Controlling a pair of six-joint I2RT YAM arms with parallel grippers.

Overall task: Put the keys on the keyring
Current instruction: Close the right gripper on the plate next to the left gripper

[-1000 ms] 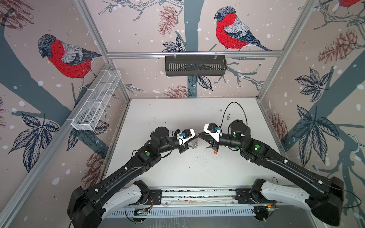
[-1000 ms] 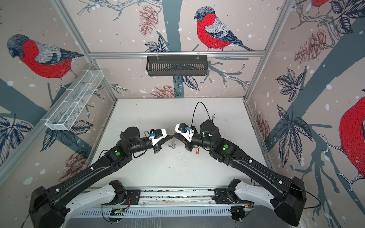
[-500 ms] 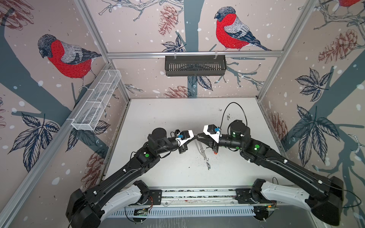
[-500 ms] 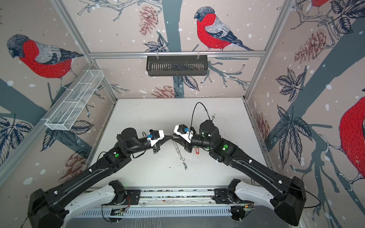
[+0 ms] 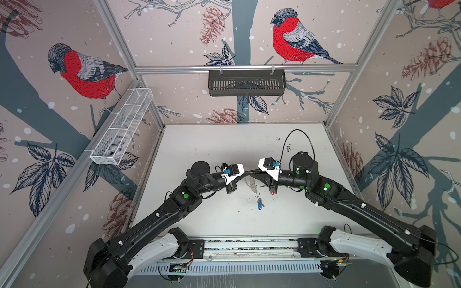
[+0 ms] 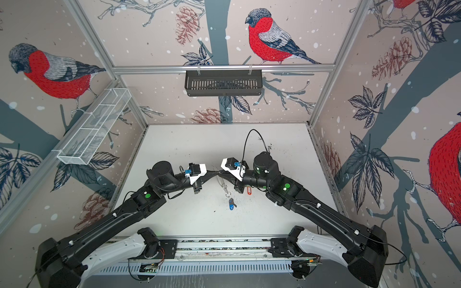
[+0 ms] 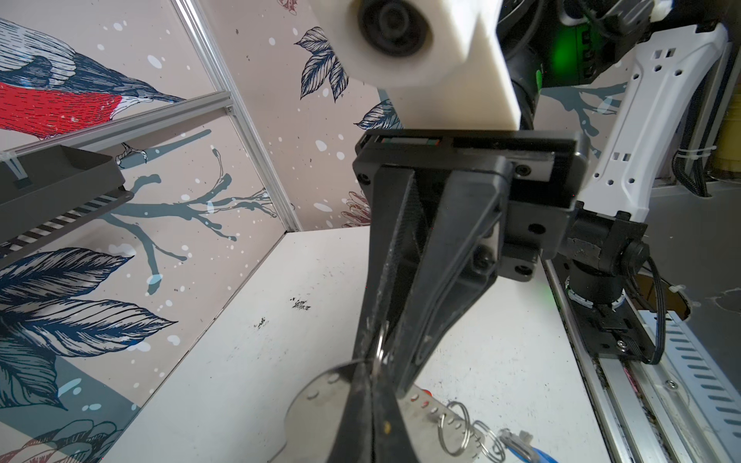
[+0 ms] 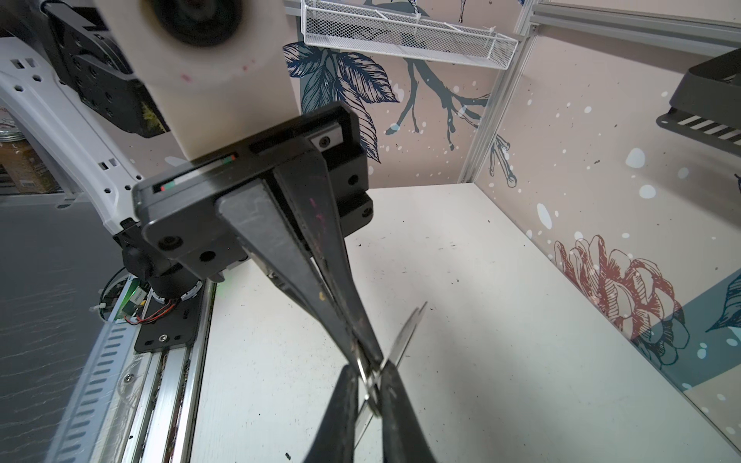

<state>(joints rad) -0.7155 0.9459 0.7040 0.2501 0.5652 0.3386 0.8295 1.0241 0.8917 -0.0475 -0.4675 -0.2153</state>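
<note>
The keyring [image 5: 249, 183] [image 6: 222, 183], a see-through grey plate, hangs between both grippers above the table's middle. My left gripper [image 5: 247, 171] [image 7: 371, 417] is shut on the plate's curved edge [image 7: 320, 405]. My right gripper [image 5: 252, 172] [image 8: 371, 387] is shut on a small metal ring [image 8: 373, 381] at that same edge. The blue-tag key [image 5: 260, 205] [image 6: 232, 205] [image 7: 533, 453] dangles from rings [image 7: 453, 429] at the plate's lower end. The red-tag key [image 5: 272, 192] [image 6: 248, 190] lies on the table under the right gripper, partly hidden.
A white wire basket [image 5: 122, 127] is fixed to the left wall. A black slotted tray [image 5: 247, 82] hangs on the back rail. The arms' base rail [image 5: 249, 246] runs along the table's front edge. Dark specks dot the white table [image 5: 212, 149].
The plate, bunched close under the grippers a second ago, now hangs down with the blue-tag key dangling below it. The left arm has shifted slightly leftward.
</note>
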